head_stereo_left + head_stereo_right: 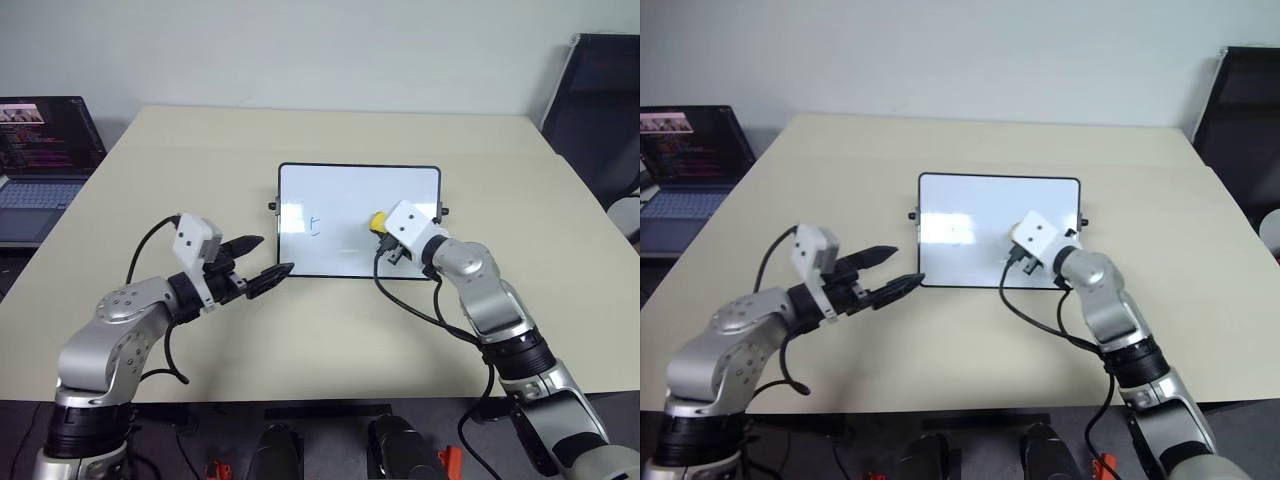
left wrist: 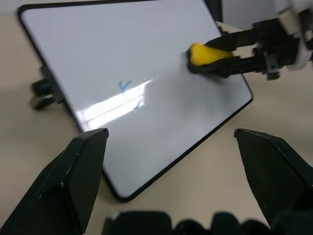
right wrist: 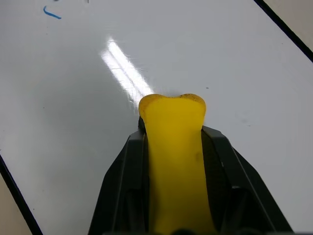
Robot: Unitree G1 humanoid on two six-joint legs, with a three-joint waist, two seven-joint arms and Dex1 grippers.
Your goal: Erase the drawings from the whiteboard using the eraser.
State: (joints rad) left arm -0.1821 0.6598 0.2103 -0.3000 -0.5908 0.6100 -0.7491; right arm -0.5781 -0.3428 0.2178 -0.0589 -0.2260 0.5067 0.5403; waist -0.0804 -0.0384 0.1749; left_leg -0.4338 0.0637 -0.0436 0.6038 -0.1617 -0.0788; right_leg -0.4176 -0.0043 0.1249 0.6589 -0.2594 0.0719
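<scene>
Eraser [image 3: 173,147] underside hidden | drawings [image 1: 316,228] faint | whiteboard [image 1: 340,200] glare

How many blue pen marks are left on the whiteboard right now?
1 cluster of blue marks shows, on the whiteboard's left half, apart from the eraser in the right gripper. More may hide under the gripper.

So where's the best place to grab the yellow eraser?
By its long sides, coming from behind, as the right hand does now: the eraser is pinched between both fingers with its front end poking out, so its dark underside can face the whiteboard.
</scene>
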